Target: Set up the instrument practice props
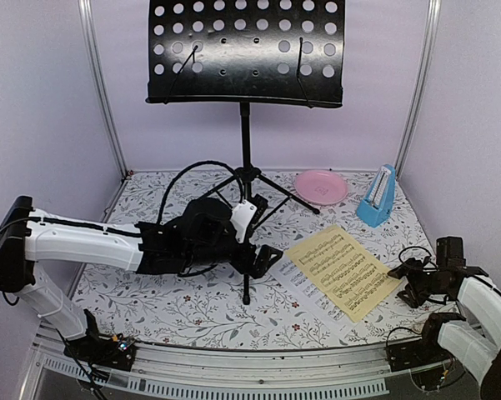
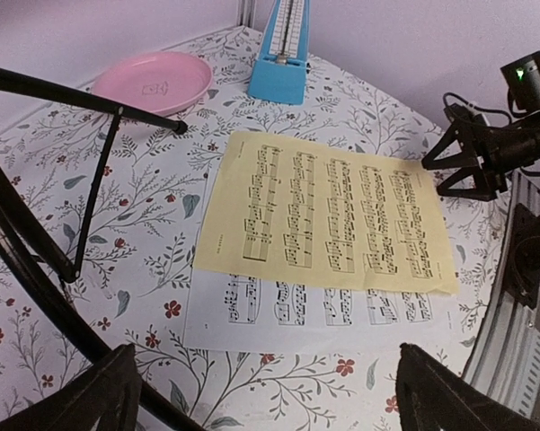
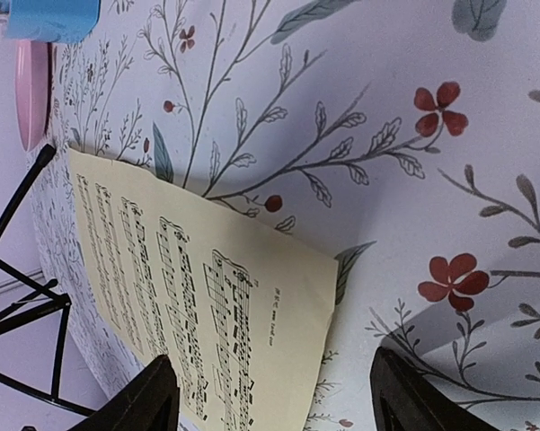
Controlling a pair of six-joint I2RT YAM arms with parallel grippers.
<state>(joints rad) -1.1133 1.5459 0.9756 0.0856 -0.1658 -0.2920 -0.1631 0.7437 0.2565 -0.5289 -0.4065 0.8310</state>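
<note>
- Watching R gripper (image 3: 274, 395) — spread at yellow sheet's (image 1: 343, 271) corner; lying flat, it may crumple or drag white sheet (image 2: 296, 314) beneath.
- L gripper (image 2: 265, 404) spread by music stand (image 1: 246, 50) legs — one bump and I tip it.

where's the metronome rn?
Top view: the blue metronome stands at the far right, just right of the pink plate and beyond the yellow sheet, clear of both grippers.
</note>
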